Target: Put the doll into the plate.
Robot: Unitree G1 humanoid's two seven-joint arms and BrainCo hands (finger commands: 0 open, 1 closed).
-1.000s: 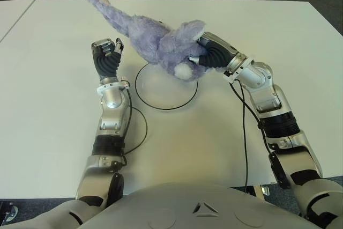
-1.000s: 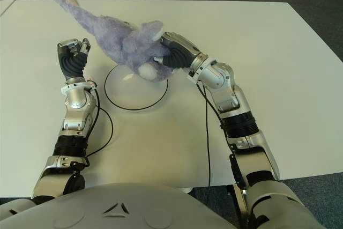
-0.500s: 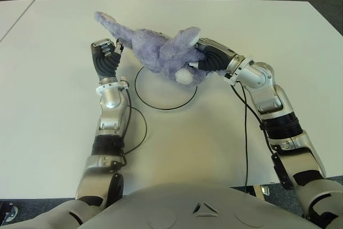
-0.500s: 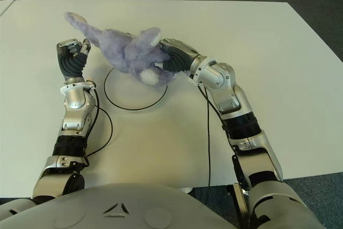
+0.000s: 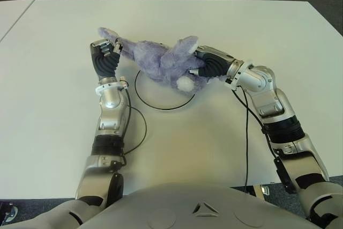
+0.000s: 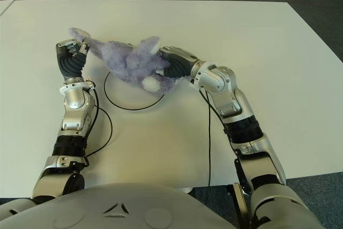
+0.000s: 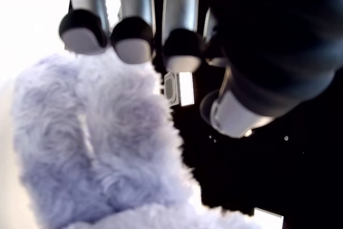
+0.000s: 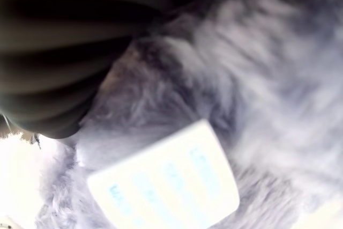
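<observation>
Two hands: both up at the far rim of the plate, one on either side of the doll.
Doll: purple plush stretched across the far edge of the plate, body over the ring, white tail tuft just inside it.
Plate: flat, pale, dark-rimmed circle on the white desk, its near half bare.
Right hand: fingers closed into the plush at the doll's right end; the wrist view shows fur and a white sewn label against the palm.
Left hand: upright by the doll's long limb; fingers curled, tips just beside the fur, clamped on nothing.
</observation>
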